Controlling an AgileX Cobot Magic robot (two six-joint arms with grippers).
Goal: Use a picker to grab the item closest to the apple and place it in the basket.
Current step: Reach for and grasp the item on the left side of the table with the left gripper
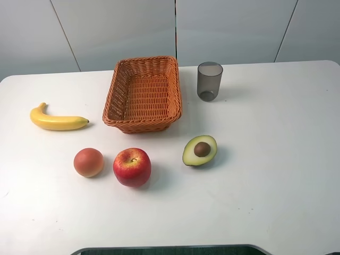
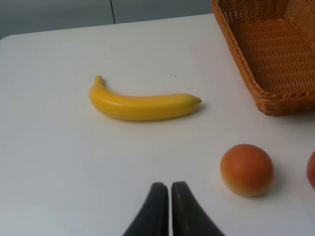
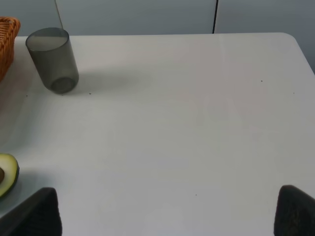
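A red apple (image 1: pixel 132 167) lies about mid-table, left of centre. Just to its left sits a round orange-pink fruit (image 1: pixel 88 162), also in the left wrist view as the fruit (image 2: pixel 246 169), with the apple's edge (image 2: pixel 311 169) beside it. A halved avocado (image 1: pixel 200 150) lies to the apple's right, farther off. The woven basket (image 1: pixel 171 101) stands behind them. My left gripper (image 2: pixel 170 189) is shut and empty, short of the round fruit. My right gripper (image 3: pixel 167 209) is open, with dark fingertips (image 3: pixel 37 211) spread wide over bare table. Neither arm shows in the high view.
A yellow banana (image 1: pixel 57 121) lies at the left, seen as the banana (image 2: pixel 142 104) ahead of the left gripper. A grey translucent cup (image 1: pixel 209 81) stands right of the basket. The white table (image 1: pixel 276 159) has its front edge well in front of the apple.
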